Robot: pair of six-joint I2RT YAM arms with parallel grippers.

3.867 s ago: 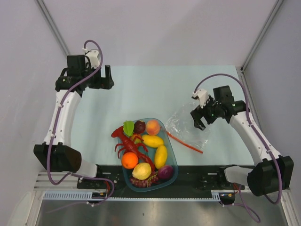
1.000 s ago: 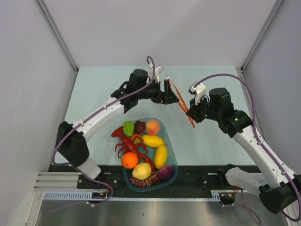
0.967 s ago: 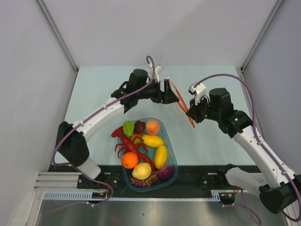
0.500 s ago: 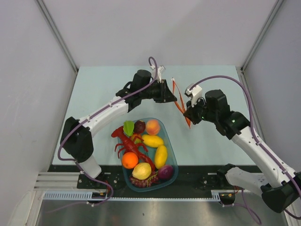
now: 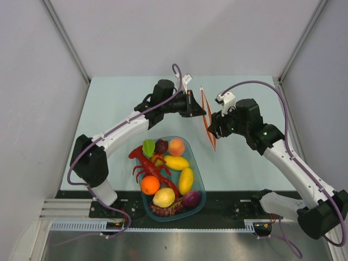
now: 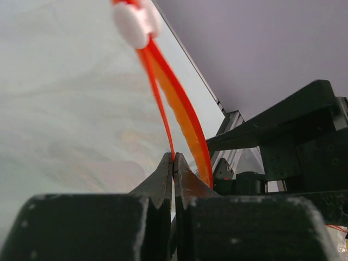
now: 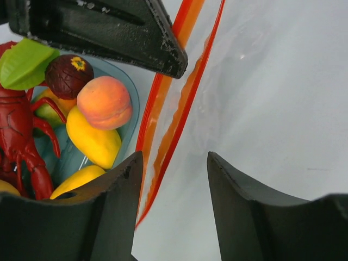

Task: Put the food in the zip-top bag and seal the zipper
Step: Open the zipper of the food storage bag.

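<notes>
Left fingers (image 6: 162, 176): pinched shut on the zipper (image 6: 185, 117), above mid-table. Right fingers (image 7: 120, 187): spread, the strip between them. I judge the right should clamp the free lip only, then open the zip-top bag (image 7: 255, 65) gently.

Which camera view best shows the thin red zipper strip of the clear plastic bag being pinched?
The left wrist view: the left gripper is shut on the thin red zipper strip, seen close up. The top view shows it small and distant; the right wrist view shows its length and the left fingertips on it.

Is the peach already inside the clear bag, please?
No, the peach lies in the blue tub with the other toy food, while the bag is held up beyond the tub.
</notes>
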